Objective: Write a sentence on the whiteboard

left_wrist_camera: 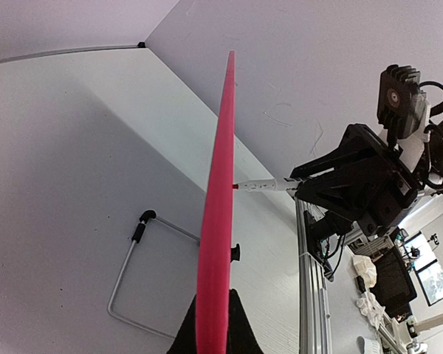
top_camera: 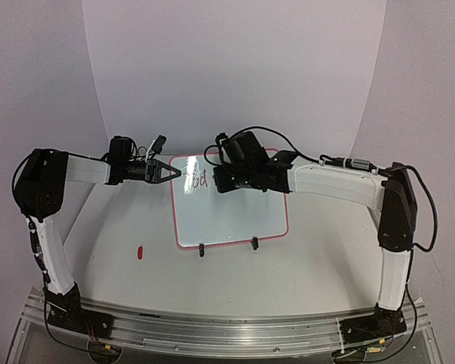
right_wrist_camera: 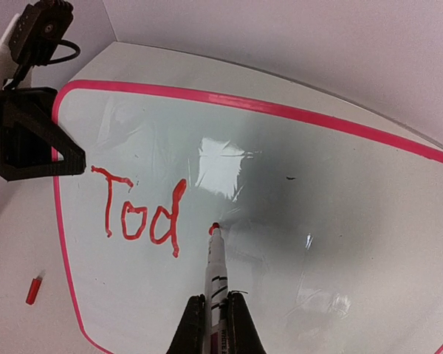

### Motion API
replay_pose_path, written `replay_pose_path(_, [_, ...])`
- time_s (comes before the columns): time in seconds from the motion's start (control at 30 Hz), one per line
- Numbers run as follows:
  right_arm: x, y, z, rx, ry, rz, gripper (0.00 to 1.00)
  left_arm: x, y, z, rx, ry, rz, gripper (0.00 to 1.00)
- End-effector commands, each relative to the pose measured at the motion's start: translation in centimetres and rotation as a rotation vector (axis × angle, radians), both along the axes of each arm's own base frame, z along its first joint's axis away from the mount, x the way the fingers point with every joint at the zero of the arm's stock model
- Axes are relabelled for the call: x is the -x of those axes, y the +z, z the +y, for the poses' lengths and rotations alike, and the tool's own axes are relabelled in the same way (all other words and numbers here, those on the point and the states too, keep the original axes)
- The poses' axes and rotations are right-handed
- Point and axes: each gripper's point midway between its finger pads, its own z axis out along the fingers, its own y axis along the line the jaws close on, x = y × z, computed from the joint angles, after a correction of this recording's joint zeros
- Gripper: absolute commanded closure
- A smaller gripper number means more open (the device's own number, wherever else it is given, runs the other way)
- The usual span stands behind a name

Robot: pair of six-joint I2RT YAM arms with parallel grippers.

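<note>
Right claw (right_wrist_camera: pixel 215 328) is clamped on a marker (right_wrist_camera: pixel 215 269). The tip touches the whiteboard (right_wrist_camera: pixel 332 199) straight ahead of its fingers, just right of the red "Tod" lettering (right_wrist_camera: pixel 139 214). Left claw (top_camera: pixel 169 172) pinches the whiteboard's left edge, and a red cap (right_wrist_camera: pixel 34 289) lies off to the right claw's left, outside the frame.

Your left arm reaches in from the tabletop's left edge, forearm level, left tool (top_camera: pixel 168 172) clamped on the whiteboard (top_camera: pixel 235 216). Your right arm stretches in from the right edge, right tool (right_wrist_camera: pixel 217 313) pinching the marker (right_wrist_camera: pixel 215 258).
</note>
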Motion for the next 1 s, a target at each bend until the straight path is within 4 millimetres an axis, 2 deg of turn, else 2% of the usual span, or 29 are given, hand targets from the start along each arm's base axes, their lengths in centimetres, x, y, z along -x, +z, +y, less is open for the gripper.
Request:
replay_pose_path(0.0, [-1.4,0.8,0.3,-0.024,-0.037,-0.033,1.0,-0.4,-0.4,-0.3,-0.035,0.024,-0.1,1.0])
replay_pose_path(0.53, [-0.4,-0.5,1.4,-0.034,0.028,0.038,1.0,-0.4,-0.3,-0.3,-0.037,0.026,-0.103,1.0])
replay_pose_path(0.97, [0.5,-1.9,0.6,0.003,0.026,0.093,1.0,-0.4,-0.4,-0.3,-0.037,0.027,-0.1,1.0])
